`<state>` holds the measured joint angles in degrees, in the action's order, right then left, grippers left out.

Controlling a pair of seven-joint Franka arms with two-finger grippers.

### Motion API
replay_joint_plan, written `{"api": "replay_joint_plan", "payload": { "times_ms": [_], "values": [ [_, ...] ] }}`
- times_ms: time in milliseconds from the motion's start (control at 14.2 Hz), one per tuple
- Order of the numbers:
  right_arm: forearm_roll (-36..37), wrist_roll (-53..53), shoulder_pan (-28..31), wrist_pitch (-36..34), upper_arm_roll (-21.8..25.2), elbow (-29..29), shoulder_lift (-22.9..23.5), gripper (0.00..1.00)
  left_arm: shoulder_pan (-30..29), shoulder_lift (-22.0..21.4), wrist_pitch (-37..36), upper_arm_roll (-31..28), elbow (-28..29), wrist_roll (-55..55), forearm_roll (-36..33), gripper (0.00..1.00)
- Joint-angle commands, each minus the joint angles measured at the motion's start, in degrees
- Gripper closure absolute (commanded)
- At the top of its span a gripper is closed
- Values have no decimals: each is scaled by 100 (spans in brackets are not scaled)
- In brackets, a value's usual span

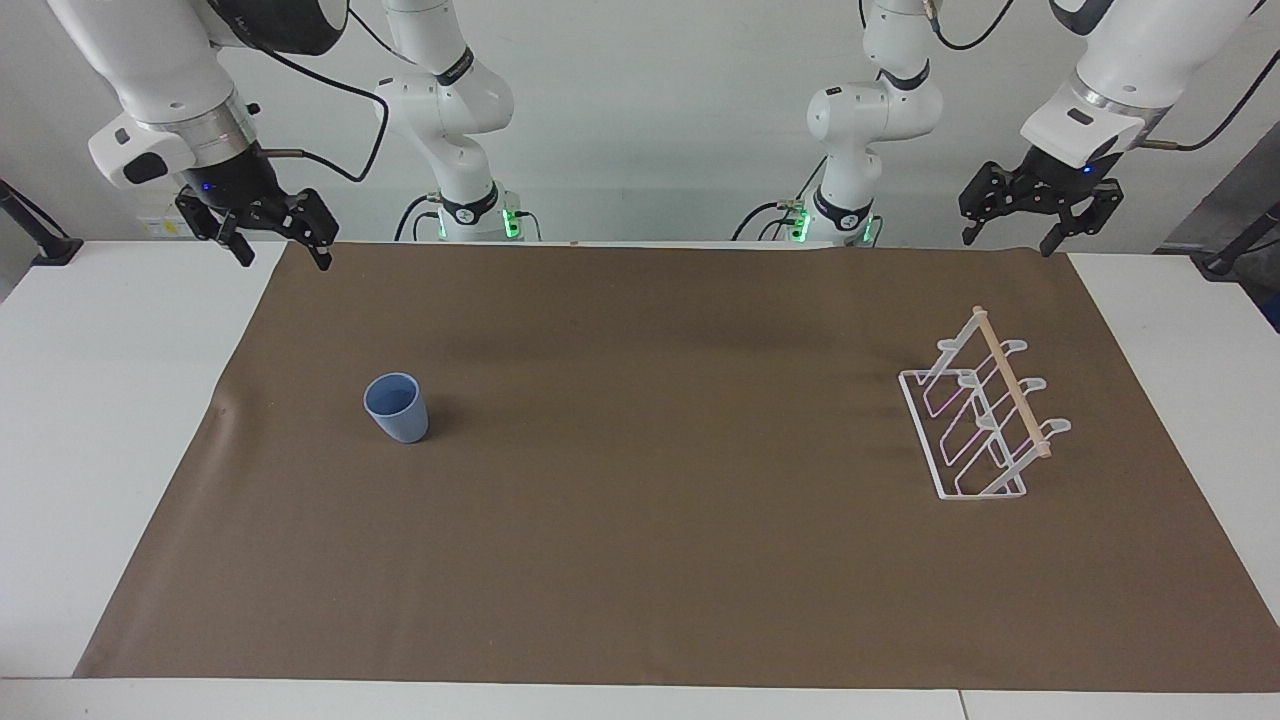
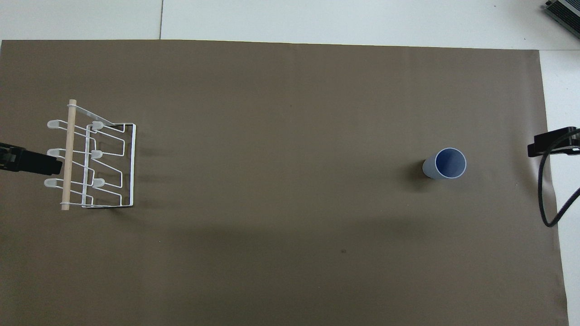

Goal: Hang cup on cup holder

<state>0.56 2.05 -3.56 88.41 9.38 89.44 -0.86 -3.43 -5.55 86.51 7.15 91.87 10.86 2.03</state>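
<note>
I judge the cup (image 1: 397,408), centre-left of frame, light and stiff, grippable at its rim; both end effectors, left end effector (image 1: 1014,214) and right end effector (image 1: 277,235), gape empty.

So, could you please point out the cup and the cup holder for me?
cup (image 1: 397,408): facing view, on its outer wall just under the rim.
cup holder (image 1: 1014,385): facing view, on the wooden rod along its top.

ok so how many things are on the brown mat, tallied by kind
light-blue cup: 1
white wire cup holder with wooden rod: 1
total: 2
</note>
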Motion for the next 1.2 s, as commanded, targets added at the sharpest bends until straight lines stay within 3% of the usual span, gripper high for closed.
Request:
{"api": "replay_joint_plan", "payload": {
  "times_ms": [0, 1125],
  "values": [
    [-4, -90, 48, 185, -24, 214, -160, 0, -35, -69, 216, 14, 102, 82, 17, 0],
    [-4, -82, 84, 343, 20, 205, -142, 0, 35, -201, 60, 6, 419, 126, 17, 0]
  ]
}}
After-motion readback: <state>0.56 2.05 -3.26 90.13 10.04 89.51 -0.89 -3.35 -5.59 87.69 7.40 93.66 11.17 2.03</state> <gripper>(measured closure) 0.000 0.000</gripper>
